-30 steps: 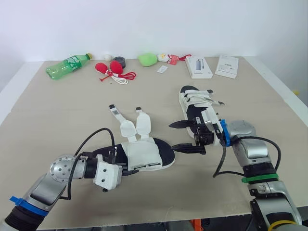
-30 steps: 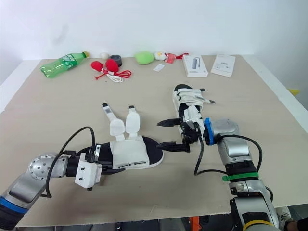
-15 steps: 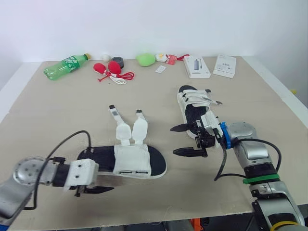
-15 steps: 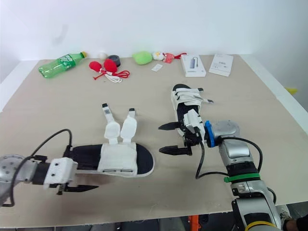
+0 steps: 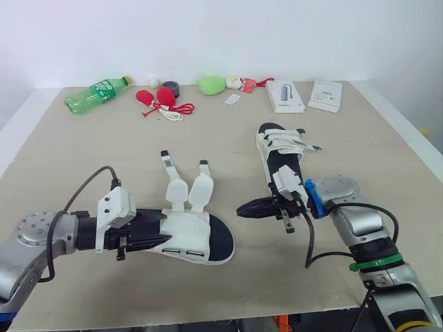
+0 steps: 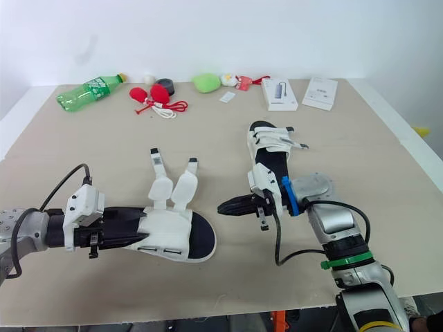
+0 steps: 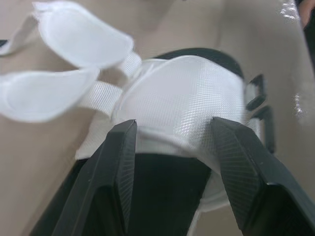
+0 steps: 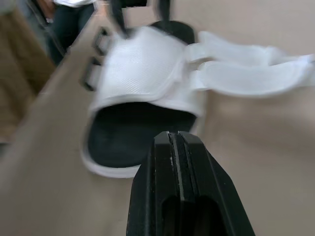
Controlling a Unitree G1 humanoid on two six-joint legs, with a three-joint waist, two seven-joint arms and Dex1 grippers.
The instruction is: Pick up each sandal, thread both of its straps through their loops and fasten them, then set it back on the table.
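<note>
My left gripper (image 5: 160,234) back at unfastened sandal (image 5: 192,229) heel, spread astride it; right gripper (image 5: 242,209) now pinched closed, empty. Pickup starting.

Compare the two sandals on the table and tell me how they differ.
The near sandal has both straps undone, splayed on the table; the far sandal has its straps folded across its upper. The near sandal lies crosswise to the robot; the far sandal points away from it. Both have white uppers and black footbeds.
</note>
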